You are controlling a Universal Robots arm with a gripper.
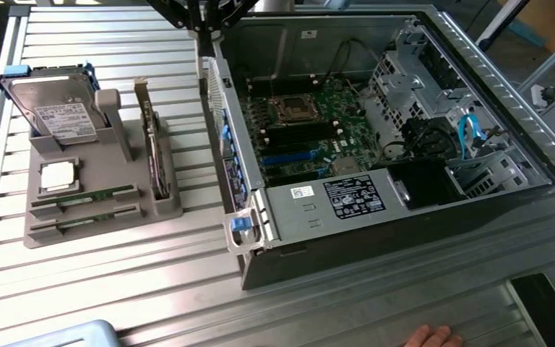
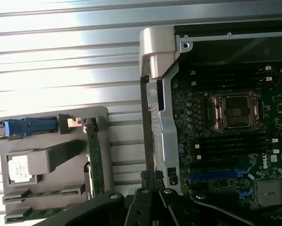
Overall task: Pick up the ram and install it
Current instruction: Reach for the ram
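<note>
Most of the worktop point(image 1: 113, 43) goes to the open computer case point(image 1: 509, 94), its motherboard point(image 1: 302, 137) exposed, the memory slots beside the processor socket seemingly free. Beside it the grey holder point(image 1: 109, 173) carries a hard drive point(image 1: 61, 116), an upright expansion card point(image 1: 152, 155) and, in its front slots, the ram point(image 1: 84, 196) (two green sticks lying on edge). Empty and fully closed, the gripper point(image 2: 152, 176) hangs over the case's side wall, well apart from the ram. A clean pick, I judge, needs the jaws opened, squared across one stick's thin edge, then a straight lift.
</note>
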